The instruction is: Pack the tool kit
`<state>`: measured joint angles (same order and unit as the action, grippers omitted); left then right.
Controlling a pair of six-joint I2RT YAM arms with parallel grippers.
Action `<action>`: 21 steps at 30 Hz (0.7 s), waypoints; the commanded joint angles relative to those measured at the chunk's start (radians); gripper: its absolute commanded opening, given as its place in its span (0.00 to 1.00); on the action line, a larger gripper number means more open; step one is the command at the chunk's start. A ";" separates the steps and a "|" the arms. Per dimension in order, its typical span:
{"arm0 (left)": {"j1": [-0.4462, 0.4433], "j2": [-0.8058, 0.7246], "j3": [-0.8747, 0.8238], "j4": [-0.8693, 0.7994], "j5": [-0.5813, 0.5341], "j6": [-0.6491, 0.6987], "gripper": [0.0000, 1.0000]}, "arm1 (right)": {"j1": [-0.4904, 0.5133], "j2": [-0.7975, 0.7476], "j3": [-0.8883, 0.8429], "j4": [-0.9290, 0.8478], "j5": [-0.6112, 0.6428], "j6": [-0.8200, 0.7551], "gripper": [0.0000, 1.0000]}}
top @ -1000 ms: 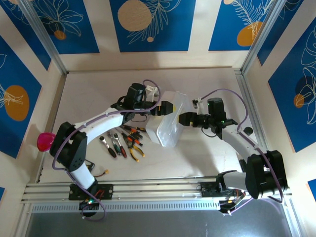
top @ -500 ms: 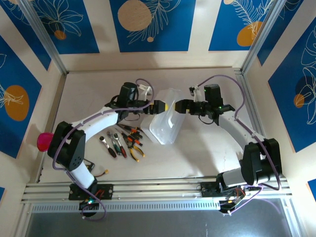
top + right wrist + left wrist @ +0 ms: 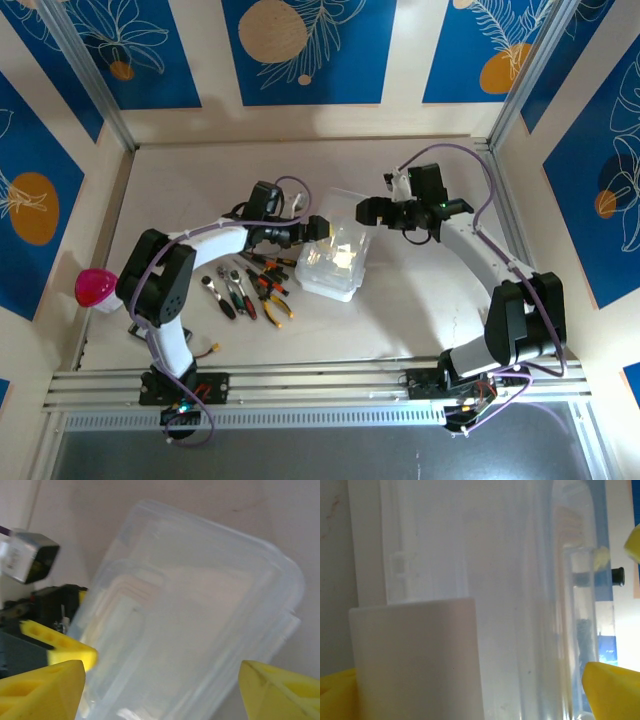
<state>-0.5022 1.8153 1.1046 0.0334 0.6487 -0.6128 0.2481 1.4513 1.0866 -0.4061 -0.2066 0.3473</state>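
Tool kit housing: the clear rectangular plastic hinged case (image 3: 335, 262) lies flat on the pale desk (image 3: 420, 310) between the two arms. The loose hand tools (image 3: 250, 285) (yellow-handled pliers, red-and-black screwdrivers, small metal wrenches) lie in a row just to its left.

We see a translucent, milky shell with rounded corners and a stepped rim. It appears to hold nothing, and we cannot tell where the hinge runs or whether the latch is engaged.

We judge the case light, thin-walled and smooth. It is stiff enough to lift by one edge, but it may flex, slip between pads or skate across the desk. We recommend gripping the raised rim on a short side and steadying the base while the lid is lifted.

The left gripper (image 3: 318, 228) sits at the middle of the case's left long side with its jaws wide apart around the edge. We cannot tell whether they touch it. The right gripper (image 3: 366, 212) hangs just beyond the far right corner, its jaws apart and holding nothing.
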 commanded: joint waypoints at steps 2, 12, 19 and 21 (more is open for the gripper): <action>-0.014 -0.024 0.034 0.078 0.013 -0.046 1.00 | 0.007 -0.037 0.021 -0.165 0.143 -0.008 0.90; -0.070 -0.117 -0.056 0.117 -0.119 -0.173 1.00 | 0.056 -0.037 -0.022 -0.132 0.141 0.105 0.99; -0.092 -0.117 -0.090 0.156 -0.137 -0.211 1.00 | 0.078 0.024 -0.003 -0.084 0.097 0.151 0.99; -0.098 -0.117 -0.091 0.161 -0.137 -0.217 1.00 | 0.083 0.046 0.011 -0.093 0.105 0.148 0.99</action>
<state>-0.5808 1.7252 1.0183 0.1364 0.5148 -0.8047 0.3187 1.4639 1.0714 -0.4984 -0.0818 0.4736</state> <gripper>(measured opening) 0.998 0.990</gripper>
